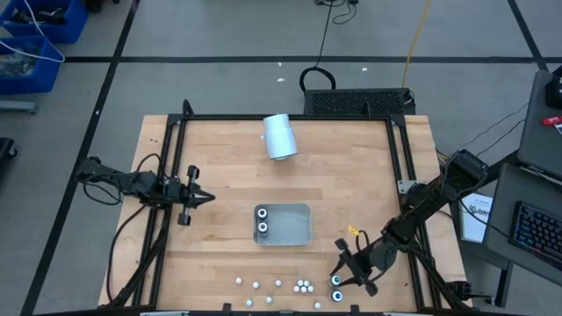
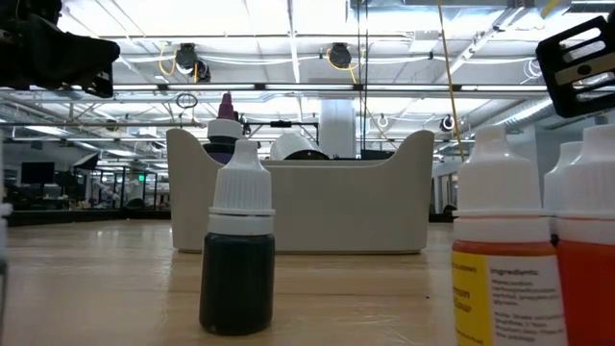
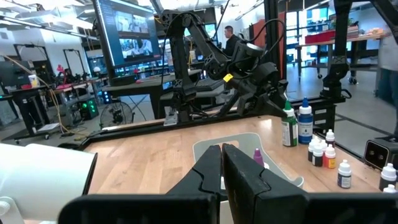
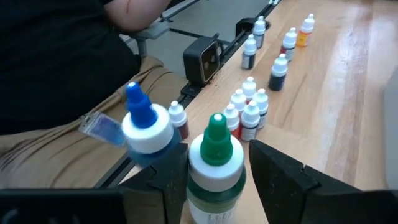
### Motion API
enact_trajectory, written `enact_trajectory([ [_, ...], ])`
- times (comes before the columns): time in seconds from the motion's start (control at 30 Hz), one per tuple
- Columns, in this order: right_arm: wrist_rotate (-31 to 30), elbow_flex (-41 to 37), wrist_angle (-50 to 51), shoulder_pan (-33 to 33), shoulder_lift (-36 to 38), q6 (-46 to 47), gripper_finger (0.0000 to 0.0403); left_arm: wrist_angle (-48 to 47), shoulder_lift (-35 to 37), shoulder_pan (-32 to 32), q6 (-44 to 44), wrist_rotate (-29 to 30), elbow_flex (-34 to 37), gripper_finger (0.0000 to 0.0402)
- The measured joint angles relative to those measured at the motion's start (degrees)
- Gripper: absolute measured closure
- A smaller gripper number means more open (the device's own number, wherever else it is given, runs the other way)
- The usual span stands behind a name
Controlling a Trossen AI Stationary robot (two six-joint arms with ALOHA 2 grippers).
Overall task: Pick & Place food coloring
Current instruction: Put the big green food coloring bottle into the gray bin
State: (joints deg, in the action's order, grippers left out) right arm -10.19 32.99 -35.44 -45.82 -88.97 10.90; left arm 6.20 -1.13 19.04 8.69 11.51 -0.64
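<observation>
My right claw [image 4: 214,171] sits at the near right edge of the surface [image 1: 351,167], fingers spread either side of the green-capped bottle [image 4: 214,165], straddling it; I can't see contact, so I don't call it gripped. Main risk: the blue-capped bottle [image 4: 146,127] stands just beside the green one, touching or nearly so, and one finger [image 4: 168,171] sits in between, so closing or lifting off-axis could topple blue toward the table edge, where a person's lap [image 4: 68,143] is right beyond the rail. Second risk: bottle is tall and narrow with a tapered cap, so a pinch high on the cap could slip or tilt it. Third: the cluster of small white-capped bottles [image 4: 245,109] is near my path; a low swing could bowl them over. Left claw [image 1: 195,197] is pressed together, parked over the left side of the surface, empty, well apart from everything. Containers: grey tray [image 1: 299,230] mid-surface holds two larger bottles [image 1: 262,221] at its left end, rest of it bare; the purple tip [image 2: 227,104] pokes above its wall in the low view. Pale-blue cylinder [image 1: 280,136] lies on its side at the far edge; contents not visible.
</observation>
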Motion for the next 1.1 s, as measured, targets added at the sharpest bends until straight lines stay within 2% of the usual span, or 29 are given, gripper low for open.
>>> enact_trajectory([
  [0.33,0.0,0.0,1.2,0.0,0.0,-1.8,0.0293,0.0,0.0,0.0,0.0,0.0,0.0,0.0378],
  [0.7,-0.3,0.0,0.1,0.6,0.5,-5.0,0.0290,0.0,0.0,0.0,0.1,0.0,0.0,0.0378],
  [1.1,-0.7,0.0,3.1,6.0,13.8,-13.9,0.0288,0.0,0.0,0.0,0.1,0.1,0.0,0.0378],
])
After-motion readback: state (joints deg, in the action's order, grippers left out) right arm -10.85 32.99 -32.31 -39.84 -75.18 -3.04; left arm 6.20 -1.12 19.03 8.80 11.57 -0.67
